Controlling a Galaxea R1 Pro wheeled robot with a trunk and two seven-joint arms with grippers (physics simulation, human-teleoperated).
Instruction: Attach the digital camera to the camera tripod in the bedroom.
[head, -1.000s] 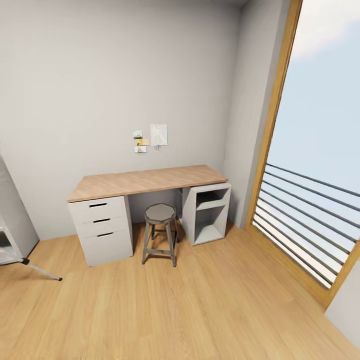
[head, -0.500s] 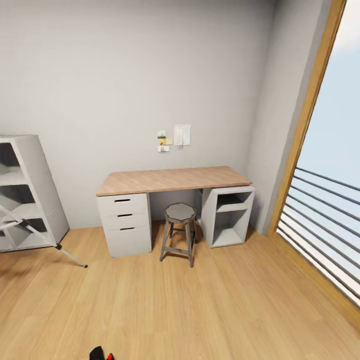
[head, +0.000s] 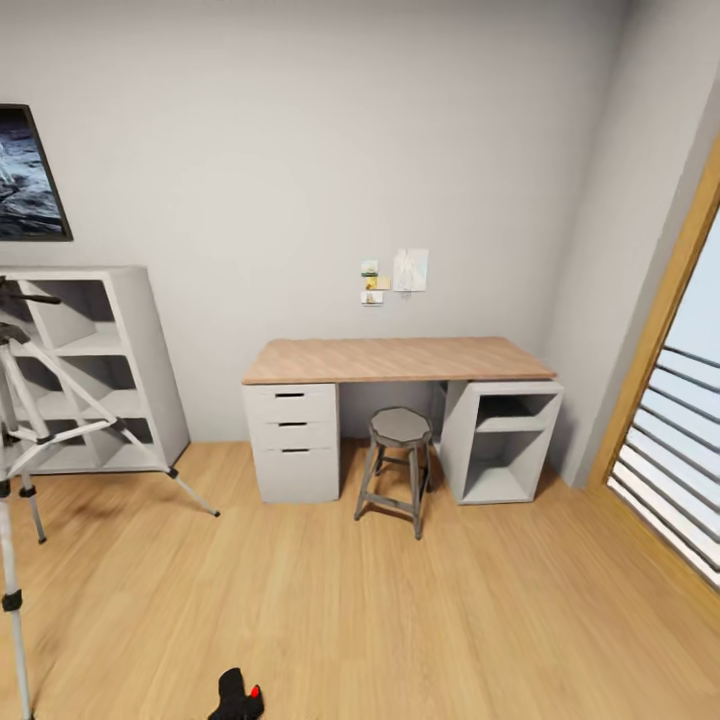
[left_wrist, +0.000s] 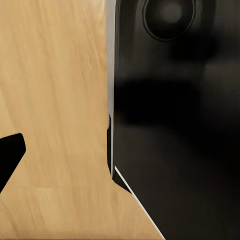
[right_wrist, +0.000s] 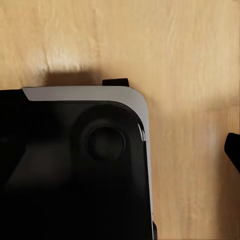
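Head view: the camera tripod (head: 40, 420) stands on the floor (head: 400, 610) beside the white shelf (head: 120, 370); the digital camera (head: 238, 697) lies apart from it, unattached. Wrist views: dark robot bodywork above planks; either gripper's grip cannot be told.

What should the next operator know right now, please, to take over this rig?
Fingers: a dark tip shows in the left wrist view and one in the right; open or shut cannot be told.
Camera: at the head view's bottom edge, black with a red dot; it lies on the floor, not held.
Tripod: stands by the white shelf, on the left.
Done: tripod in sight.
Left: approach, attach camera.
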